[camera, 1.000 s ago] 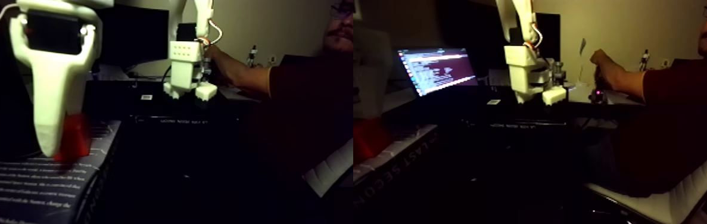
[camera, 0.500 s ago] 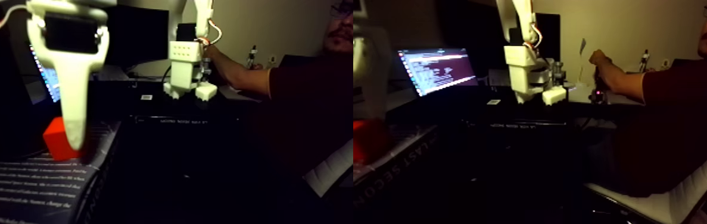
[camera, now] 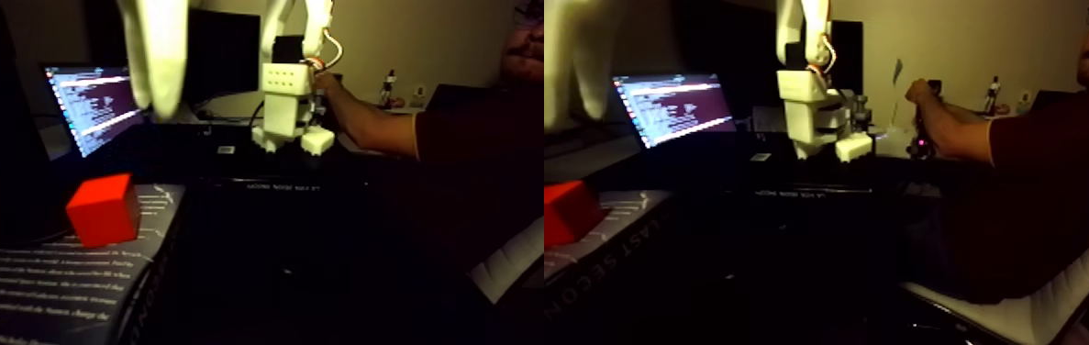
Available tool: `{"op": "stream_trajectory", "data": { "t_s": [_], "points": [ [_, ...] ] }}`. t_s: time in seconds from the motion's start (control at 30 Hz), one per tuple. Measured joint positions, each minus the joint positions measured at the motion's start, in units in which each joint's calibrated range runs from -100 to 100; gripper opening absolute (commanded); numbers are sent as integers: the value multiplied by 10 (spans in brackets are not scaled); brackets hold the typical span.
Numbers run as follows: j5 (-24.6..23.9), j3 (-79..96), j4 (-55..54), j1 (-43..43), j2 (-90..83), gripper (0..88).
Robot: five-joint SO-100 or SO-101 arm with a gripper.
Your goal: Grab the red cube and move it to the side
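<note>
In a dark room, the red cube [camera: 103, 209] sits free on a book [camera: 28, 284], while the white gripper [camera: 157, 87] hangs high above it; I cannot tell if its fingers are open.

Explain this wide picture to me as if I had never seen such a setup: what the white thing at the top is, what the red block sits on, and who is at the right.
This is one wide picture made of two nearly equal views side by side, taken by a camera that stands still, low and close to the work.

The white shape at the top left is the gripper of a small robot arm, the part that grasps. It hangs above the red cube and holds nothing; whether its jaws are open cannot be told.

The cube rests on a dark book with printed text. Behind it glows a laptop.

Farther back stands a second white arm, and a person on a chair holds one hand at a separate dark device.
</note>
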Motion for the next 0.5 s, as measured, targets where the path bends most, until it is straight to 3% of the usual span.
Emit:
{"op": "stream_trajectory", "data": {
  "t_s": [0.3,0.5],
  "points": [
    [7,90,93,-96,-147,295],
    [-46,216,100,-212,-271,292]
  ]
}}
